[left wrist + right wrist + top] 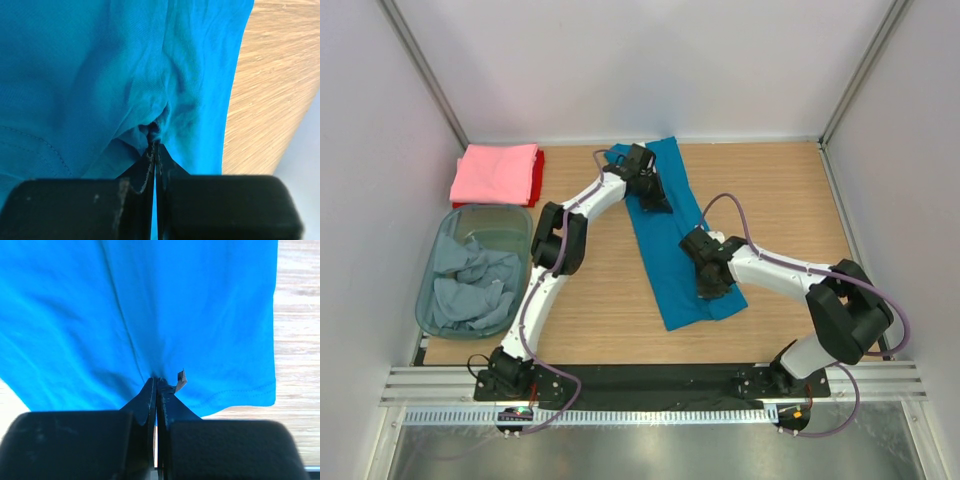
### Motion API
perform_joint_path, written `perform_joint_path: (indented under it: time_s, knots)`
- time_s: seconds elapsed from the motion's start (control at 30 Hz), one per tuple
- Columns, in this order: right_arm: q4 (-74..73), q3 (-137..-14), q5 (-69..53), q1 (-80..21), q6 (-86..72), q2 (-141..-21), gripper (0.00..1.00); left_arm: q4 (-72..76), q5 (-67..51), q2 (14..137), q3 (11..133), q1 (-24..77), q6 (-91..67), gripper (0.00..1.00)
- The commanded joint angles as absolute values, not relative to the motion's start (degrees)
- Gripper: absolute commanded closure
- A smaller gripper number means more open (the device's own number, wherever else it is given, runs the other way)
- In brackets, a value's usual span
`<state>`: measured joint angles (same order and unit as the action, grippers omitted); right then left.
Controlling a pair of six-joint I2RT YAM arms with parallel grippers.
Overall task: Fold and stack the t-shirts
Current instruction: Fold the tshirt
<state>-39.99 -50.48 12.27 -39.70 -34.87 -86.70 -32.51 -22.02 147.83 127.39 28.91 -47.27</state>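
Two folded t-shirts sit at the upper left of the top view, the pink t-shirt [495,172] lying on the red t-shirt [537,178], of which only an edge shows. Just below them a translucent bin [490,208] holds crumpled pale grey-blue t-shirts [470,285].

Toward the middle, the teal t-shirt [670,250] lies on the wooden table [780,200] as a long narrow strip, slanting from upper centre down to lower centre. The left gripper [655,198] rests on its upper part. In the left wrist view that gripper [154,145] has its jaws pressed together, pinching a small puckered ridge of the teal cloth [100,75].

Further right and lower, the right gripper [712,285] is down on the strip's lower end. In the right wrist view this gripper [156,381] is also closed tight, nipping the teal fabric [175,305] close to its stitched hem.
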Motion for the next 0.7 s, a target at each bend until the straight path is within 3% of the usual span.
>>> perform_joint_path:
  time_s: [0.0,0.17,0.23,0.47,0.67]
  knots:
    - [-40.5,-49.7,13.3,-40.1,-35.9,-84.3,0.99,-35.8,-19.4,150.1,130.5,27.7,-44.9,1.0]
    - [-41.3,-50.6,14.4,-40.1,-36.6,-85.2,0.98,-35.3,-22.1,149.7,130.8,27.7,-45.3,1.0]
    - [-42.2,-51.7,14.8,-40.0,-37.1,-85.3,0.89,-35.1,-23.9,148.8,131.0,27.7,-45.9,0.99]
    - [-48.7,-57.5,14.4,-40.1,-39.5,-79.5,0.73,-33.6,-28.1,141.7,128.4,27.8,-47.9,0.69]
    - [-54.3,-61.1,13.3,-39.5,-42.4,-72.8,0.7,-32.7,-33.9,134.3,121.7,27.8,-49.0,0.6]
